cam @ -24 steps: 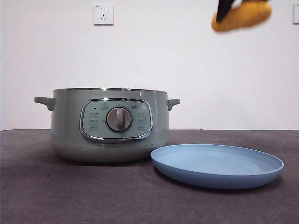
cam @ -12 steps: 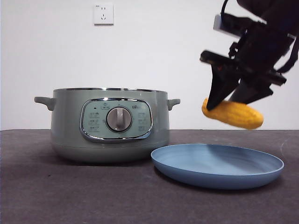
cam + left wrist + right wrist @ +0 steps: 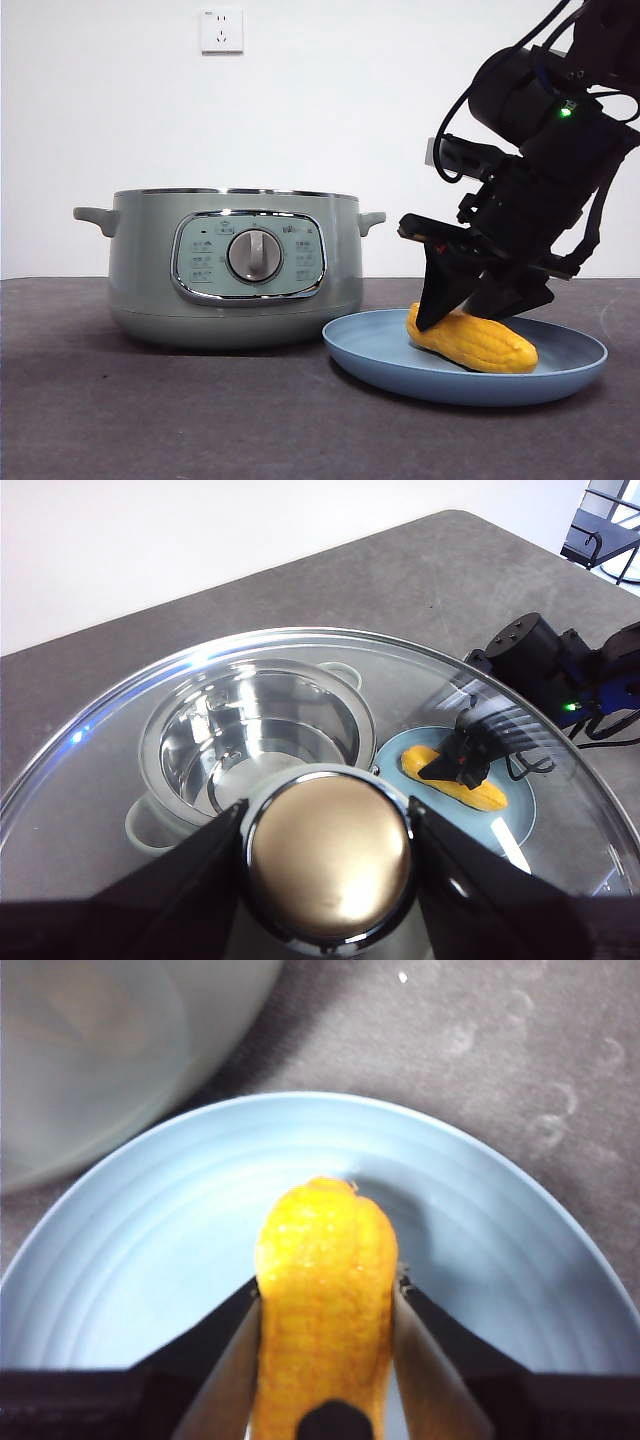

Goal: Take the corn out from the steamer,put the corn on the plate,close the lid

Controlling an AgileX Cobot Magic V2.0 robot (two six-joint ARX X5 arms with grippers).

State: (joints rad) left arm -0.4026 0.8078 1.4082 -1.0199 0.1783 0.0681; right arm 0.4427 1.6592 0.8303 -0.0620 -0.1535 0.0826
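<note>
The yellow-orange corn (image 3: pixel 472 343) lies tilted on the light-blue plate (image 3: pixel 465 386), to the right of the steamer (image 3: pixel 235 270). My right gripper (image 3: pixel 468 308) comes down from the upper right and is shut on the corn (image 3: pixel 325 1280), one jaw on each side, over the plate (image 3: pixel 140 1260). High above the table, my left gripper (image 3: pixel 330 865) is shut on the knob of the glass lid (image 3: pixel 95 780). Through the glass I see the open steamer (image 3: pixel 255 730) with its bare metal bowl, and the corn (image 3: pixel 488 798) on the plate (image 3: pixel 512 832).
A grey table (image 3: pixel 150 420) carries the steamer and plate, with a white wall and a socket (image 3: pixel 221 30) behind. The right arm's dark body and cables (image 3: pixel 560 130) fill the upper right above the plate.
The right gripper has come down from the top right with the corn, from high above to the plate's surface. The steamer and plate have not moved.
</note>
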